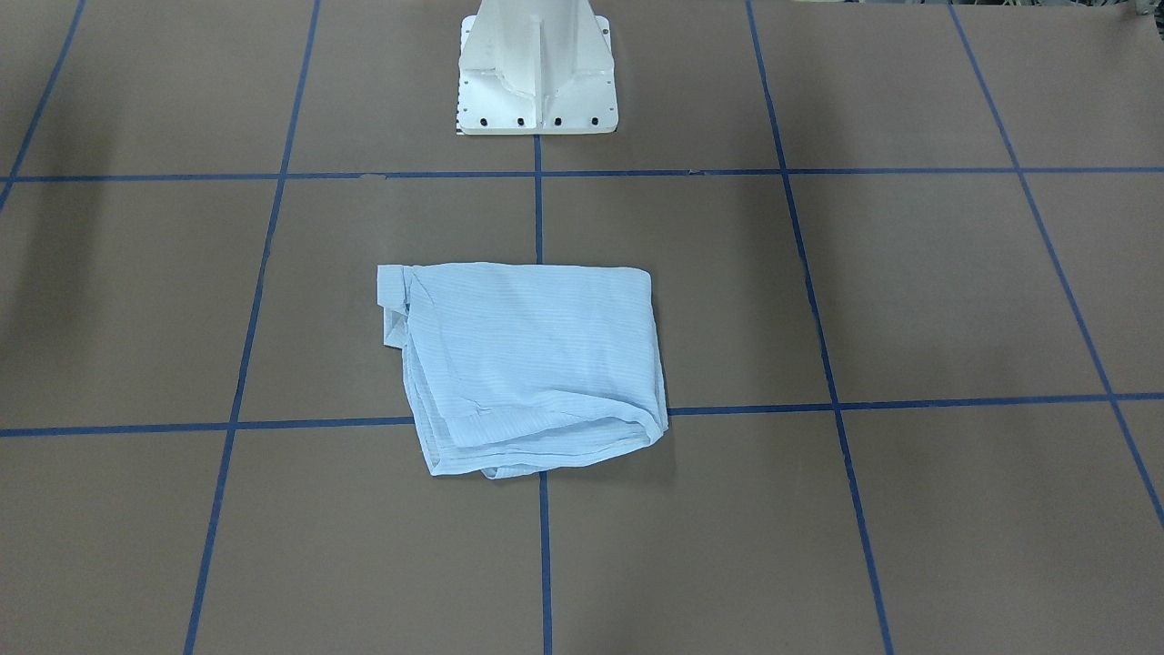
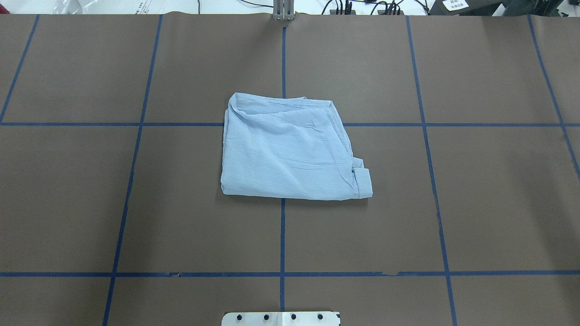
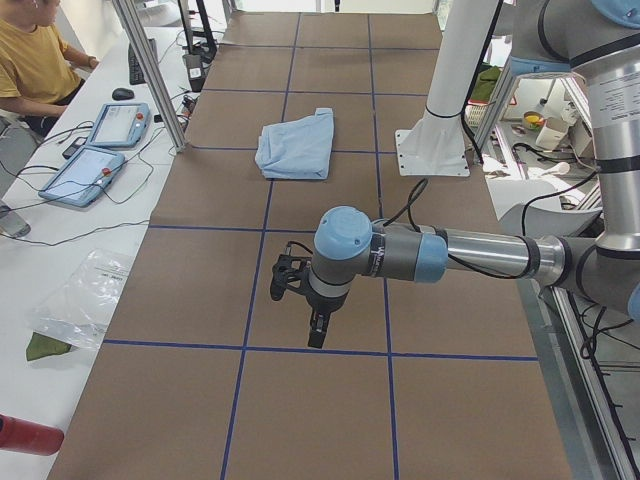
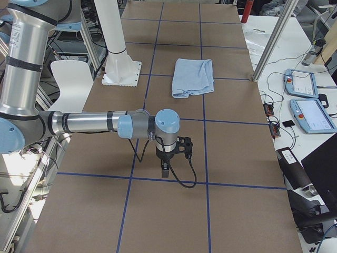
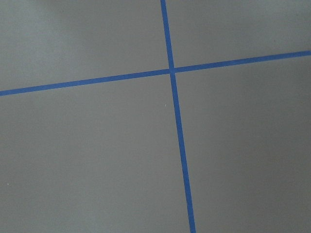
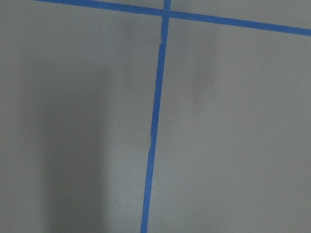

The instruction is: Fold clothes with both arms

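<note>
Brown paper covers the long table (image 2: 498,203), ruled into big squares by blue tape lines (image 2: 282,235). At its middle lies the pale-blue shirt (image 2: 290,149), folded into a rough rectangle. It lies out in front of the white pedestal (image 1: 536,73), right over a crossing of the tape. A narrow folded band of cloth shows at the corner nearest the robot's right side. Neither arm touches it. The left arm (image 3: 470,255) reaches out level over its end of the table, and the left gripper (image 3: 318,335) hangs pointing down above a tape line, well apart from the shirt. The right arm (image 4: 89,124) does the same at the opposite end, its right gripper (image 4: 164,169) also pointing down near a tape line. Both show only side-on, so I cannot tell how their jaws stand. Both wrist views show bare paper and tape. Off to the side, a person in a yellow top (image 3: 35,60) sits by two handheld control tablets (image 3: 85,172).
</note>
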